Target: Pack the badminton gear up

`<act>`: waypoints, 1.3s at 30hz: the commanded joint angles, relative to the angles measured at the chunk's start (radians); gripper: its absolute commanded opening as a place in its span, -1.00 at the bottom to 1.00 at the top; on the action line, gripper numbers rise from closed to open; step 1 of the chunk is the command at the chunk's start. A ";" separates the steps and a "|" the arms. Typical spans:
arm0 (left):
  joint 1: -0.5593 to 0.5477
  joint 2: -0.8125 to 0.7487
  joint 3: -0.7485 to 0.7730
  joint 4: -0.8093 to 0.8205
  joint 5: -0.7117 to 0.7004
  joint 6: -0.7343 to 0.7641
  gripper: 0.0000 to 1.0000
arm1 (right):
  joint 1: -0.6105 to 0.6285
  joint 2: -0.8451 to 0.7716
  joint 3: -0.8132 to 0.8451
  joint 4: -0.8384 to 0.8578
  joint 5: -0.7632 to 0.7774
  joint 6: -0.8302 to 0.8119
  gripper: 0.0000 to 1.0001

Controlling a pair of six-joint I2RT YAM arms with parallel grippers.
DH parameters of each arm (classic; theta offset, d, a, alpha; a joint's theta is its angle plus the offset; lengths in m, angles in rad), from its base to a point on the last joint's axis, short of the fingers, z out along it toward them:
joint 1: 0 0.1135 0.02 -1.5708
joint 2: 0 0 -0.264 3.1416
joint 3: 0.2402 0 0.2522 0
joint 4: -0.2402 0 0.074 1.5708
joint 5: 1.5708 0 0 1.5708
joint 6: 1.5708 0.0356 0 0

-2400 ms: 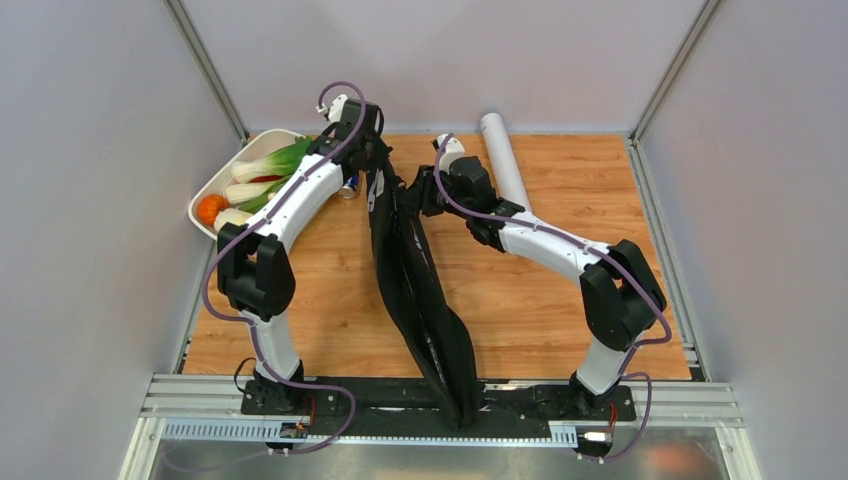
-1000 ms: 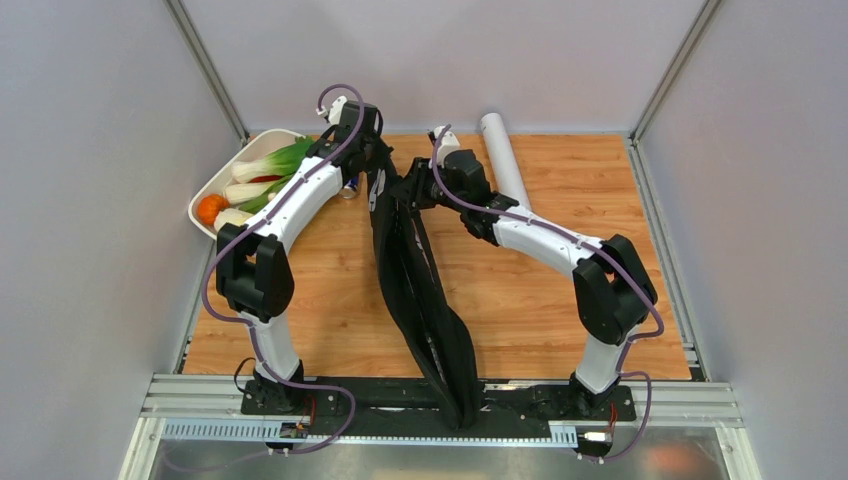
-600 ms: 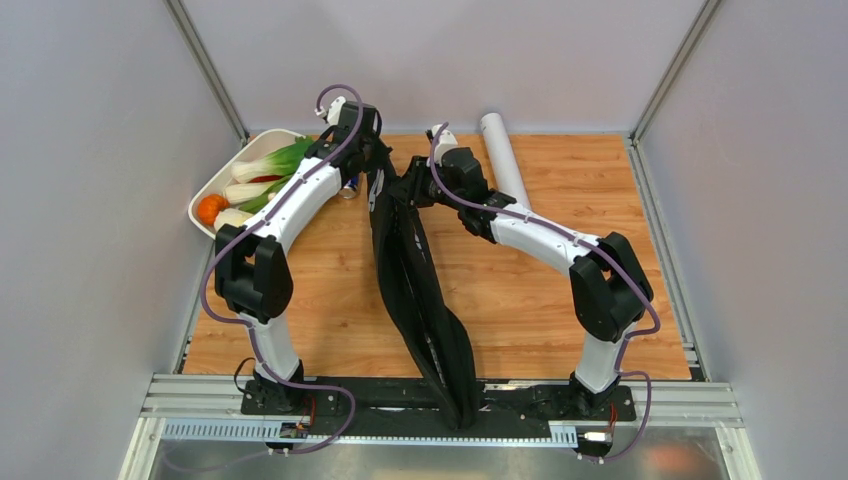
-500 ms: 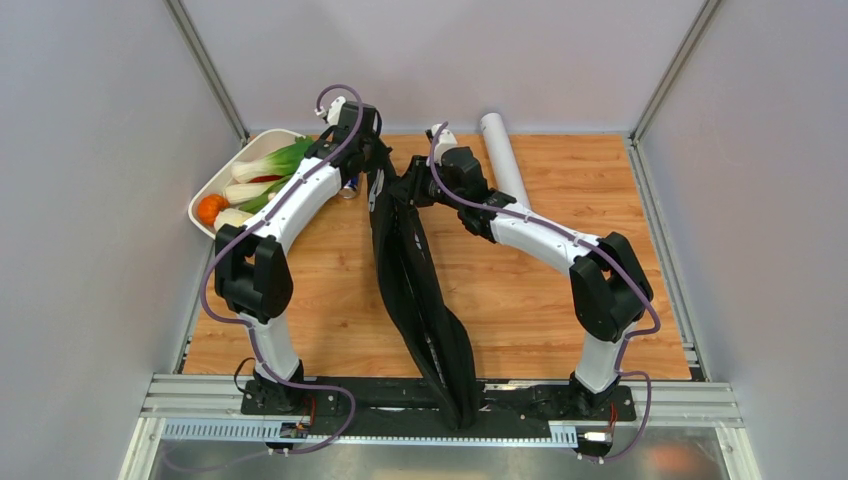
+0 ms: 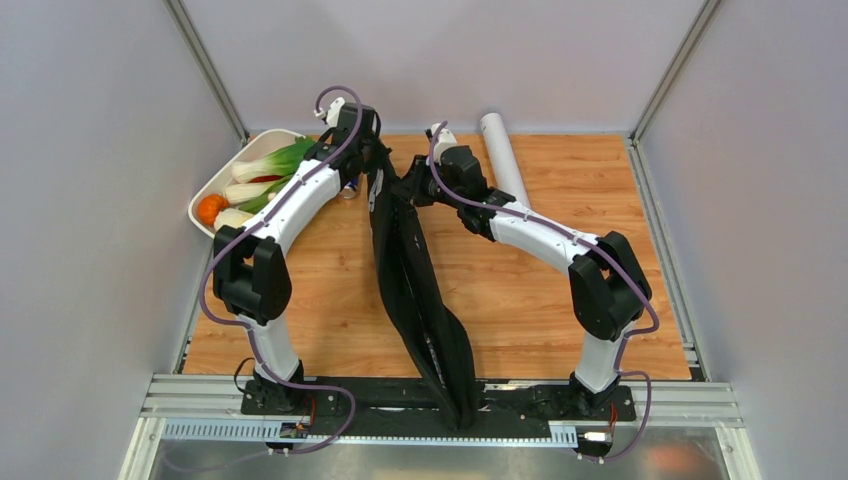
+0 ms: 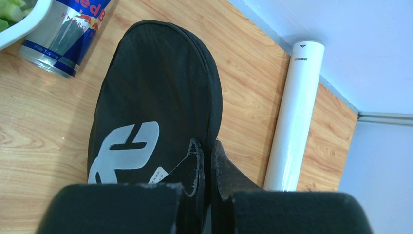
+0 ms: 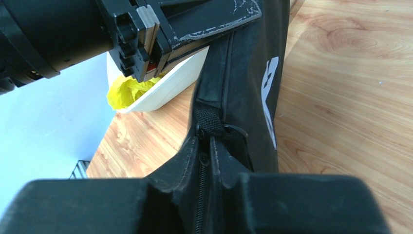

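Observation:
The black racket bag [image 5: 415,280] stretches lengthwise over the middle of the table, held up off it at the far end, its far rounded end with a white logo [image 6: 126,151] in the left wrist view. My left gripper [image 6: 207,151] is shut on the bag's right edge near that end. My right gripper [image 7: 210,146] is shut on the bag's zipper seam, by a black webbing tab [image 7: 209,119]. Both grippers meet at the bag's far end [image 5: 395,180]. The white tube [image 5: 503,168] lies at the back, to the right of the bag, and also shows in the left wrist view [image 6: 294,112]. Rackets and shuttlecocks are not in view.
A blue-silver drink can [image 6: 65,36] lies beside the bag's far end on the left. A white tray [image 5: 225,180] of vegetables stands at the back left; its rim shows in the right wrist view [image 7: 165,92]. Grey walls close the back and sides.
My right gripper has moved left and slightly back along the bag's far end, closer to my left gripper. The left arm and the bag have barely shifted.

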 commanded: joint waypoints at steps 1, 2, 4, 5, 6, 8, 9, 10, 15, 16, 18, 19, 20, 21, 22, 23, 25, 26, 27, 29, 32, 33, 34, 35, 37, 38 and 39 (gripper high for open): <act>-0.010 -0.021 -0.028 -0.036 0.074 -0.010 -1.00 | 0.000 0.021 0.043 0.000 -0.006 -0.003 -0.84; -0.010 -0.022 -0.028 -0.034 0.070 -0.010 -1.00 | 0.000 0.020 0.043 0.000 -0.006 -0.002 -0.97; -0.009 -0.025 -0.029 -0.030 0.064 -0.009 -1.00 | -0.001 0.016 0.038 0.000 -0.004 -0.006 -1.00; -0.009 -0.025 -0.029 -0.028 0.061 -0.008 -1.00 | -0.002 0.010 0.035 -0.003 -0.002 -0.011 -1.00; -0.010 -0.025 -0.029 -0.017 0.049 -0.006 -1.00 | -0.002 0.004 0.029 -0.006 -0.002 -0.018 -1.00; -0.011 -0.024 -0.033 0.020 0.028 0.005 -1.00 | -0.003 -0.019 0.012 -0.022 0.002 -0.032 -1.00; -0.011 -0.024 -0.036 0.033 0.022 0.008 -1.00 | -0.003 -0.032 -0.003 -0.024 -0.001 -0.040 -1.00; -0.011 -0.024 -0.038 0.054 0.007 0.009 -1.00 | -0.003 -0.049 -0.019 -0.027 -0.009 -0.048 -1.00; -0.010 -0.020 -0.046 0.123 -0.028 0.039 -1.00 | -0.004 -0.131 -0.116 -0.040 -0.066 -0.110 -1.00; -0.010 -0.014 -0.042 0.131 -0.031 0.042 -1.00 | -0.005 -0.147 -0.139 -0.043 -0.072 -0.119 -1.00; -0.011 -0.003 -0.035 0.136 -0.034 0.048 -1.00 | -0.007 -0.183 -0.185 -0.050 -0.077 -0.133 -1.00; -0.010 -0.001 -0.034 0.141 -0.034 0.047 -1.00 | -0.008 -0.200 -0.206 -0.052 -0.078 -0.135 -1.00; -0.010 0.005 -0.035 0.145 -0.033 0.045 -1.00 | -0.007 -0.216 -0.232 -0.052 -0.083 -0.137 -1.00; -0.010 0.005 -0.037 0.158 -0.034 0.044 -1.00 | -0.007 -0.231 -0.254 -0.056 -0.089 -0.138 -1.00; -0.011 0.007 -0.039 0.165 -0.037 0.044 -1.00 | -0.007 -0.245 -0.280 -0.063 -0.099 -0.137 -1.00; -0.011 0.009 -0.039 0.175 -0.040 0.044 -1.00 | -0.007 -0.263 -0.307 -0.066 -0.114 -0.137 -1.00; -0.010 0.014 -0.031 0.185 -0.061 0.050 -1.00 | -0.007 -0.305 -0.358 -0.077 -0.131 -0.134 -1.00; -0.010 0.018 -0.024 0.190 -0.064 0.050 -1.00 | -0.007 -0.328 -0.387 -0.081 -0.134 -0.134 -1.00; -0.010 0.020 -0.021 0.198 -0.071 0.051 -1.00 | -0.006 -0.353 -0.411 -0.085 -0.141 -0.135 -1.00; -0.011 0.028 -0.006 0.214 -0.085 0.050 -1.00 | -0.007 -0.410 -0.456 -0.101 -0.161 -0.137 -1.00; -0.011 0.046 0.016 0.247 -0.102 0.048 -1.00 | -0.004 -0.500 -0.521 -0.162 -0.187 -0.133 -1.00; -0.011 0.055 0.023 0.259 -0.114 0.049 -1.00 | -0.003 -0.539 -0.543 -0.188 -0.177 -0.132 -1.00; -0.011 0.060 0.041 0.263 -0.122 0.054 -1.00 | -0.003 -0.580 -0.569 -0.211 -0.170 -0.131 -1.00; -0.011 0.070 0.050 0.270 -0.140 0.057 -1.00 | -0.001 -0.625 -0.594 -0.235 -0.160 -0.122 -1.00; -0.009 0.084 0.091 0.276 -0.172 0.065 -1.00 | 0.003 -0.724 -0.654 -0.275 -0.149 -0.099 -1.00; -0.010 0.089 0.099 0.277 -0.184 0.069 -1.00 | 0.004 -0.778 -0.688 -0.297 -0.144 -0.081 -1.00; -0.011 0.097 0.115 0.279 -0.208 0.071 -1.00 | 0.006 -0.828 -0.729 -0.321 -0.139 -0.060 -1.00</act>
